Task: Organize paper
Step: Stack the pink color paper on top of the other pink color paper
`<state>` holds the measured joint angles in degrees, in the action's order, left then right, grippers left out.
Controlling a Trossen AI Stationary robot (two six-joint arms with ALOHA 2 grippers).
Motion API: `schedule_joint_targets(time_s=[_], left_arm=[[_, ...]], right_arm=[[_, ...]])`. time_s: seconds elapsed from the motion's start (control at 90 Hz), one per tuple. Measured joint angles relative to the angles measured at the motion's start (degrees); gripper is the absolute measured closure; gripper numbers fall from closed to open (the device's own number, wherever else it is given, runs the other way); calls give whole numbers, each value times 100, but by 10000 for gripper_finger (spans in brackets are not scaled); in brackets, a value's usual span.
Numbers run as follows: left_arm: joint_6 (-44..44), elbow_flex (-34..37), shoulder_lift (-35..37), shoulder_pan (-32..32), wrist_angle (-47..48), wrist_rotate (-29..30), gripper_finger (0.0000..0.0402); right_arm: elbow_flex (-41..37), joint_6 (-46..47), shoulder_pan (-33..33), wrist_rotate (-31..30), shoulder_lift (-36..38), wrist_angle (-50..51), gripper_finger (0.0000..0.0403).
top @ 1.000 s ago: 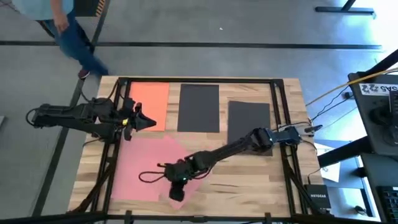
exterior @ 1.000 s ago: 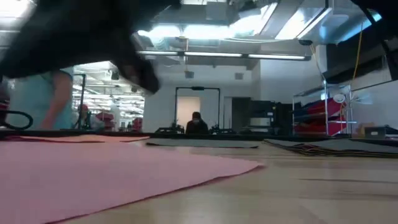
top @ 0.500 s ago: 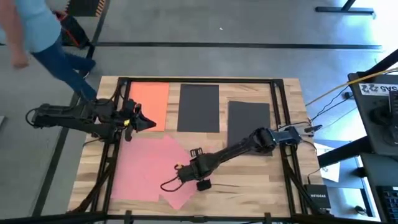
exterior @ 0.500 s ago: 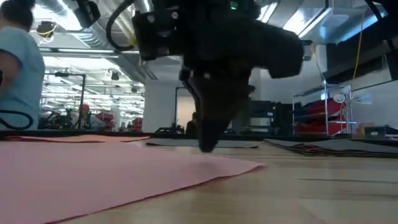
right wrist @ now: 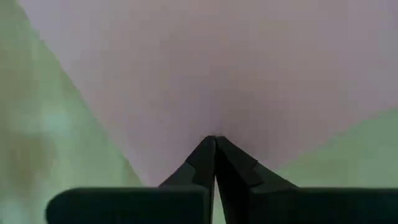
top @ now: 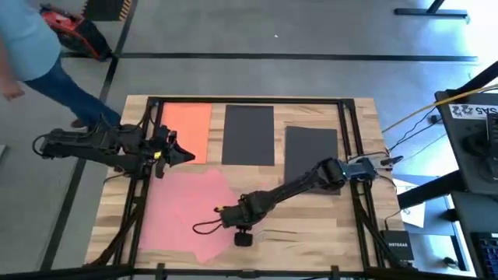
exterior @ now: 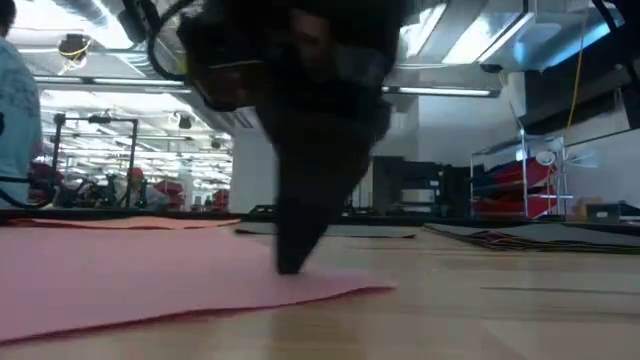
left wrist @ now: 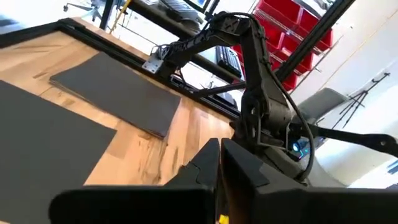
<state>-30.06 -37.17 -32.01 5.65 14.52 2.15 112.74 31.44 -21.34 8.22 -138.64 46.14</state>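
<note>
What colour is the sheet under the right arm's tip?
Pink paper, clearest in the high view, beneath the right gripper.

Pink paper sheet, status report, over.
Right tool shut, tip down on the flat pink paper sheet near its right edge. Left tool shut, parked over the orange paper sheet. Nothing in the way.

Wooden table under orange, black, pink paper.
</note>
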Motion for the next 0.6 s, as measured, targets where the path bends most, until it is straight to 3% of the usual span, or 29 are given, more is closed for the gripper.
schedule_joint_targets(time_s=[0.267,0.478,0.6], left_arm=[[0,0,0,0,-2,81,402],[-81,0,0,0,-9,110,402],[-147,0,0,0,-13,110,402]], right_arm=[[-20,1358,-7,60,-47,-987,403],[106,997,-7,257,4,-1361,403],[328,569,-42,197,120,-583,403]])
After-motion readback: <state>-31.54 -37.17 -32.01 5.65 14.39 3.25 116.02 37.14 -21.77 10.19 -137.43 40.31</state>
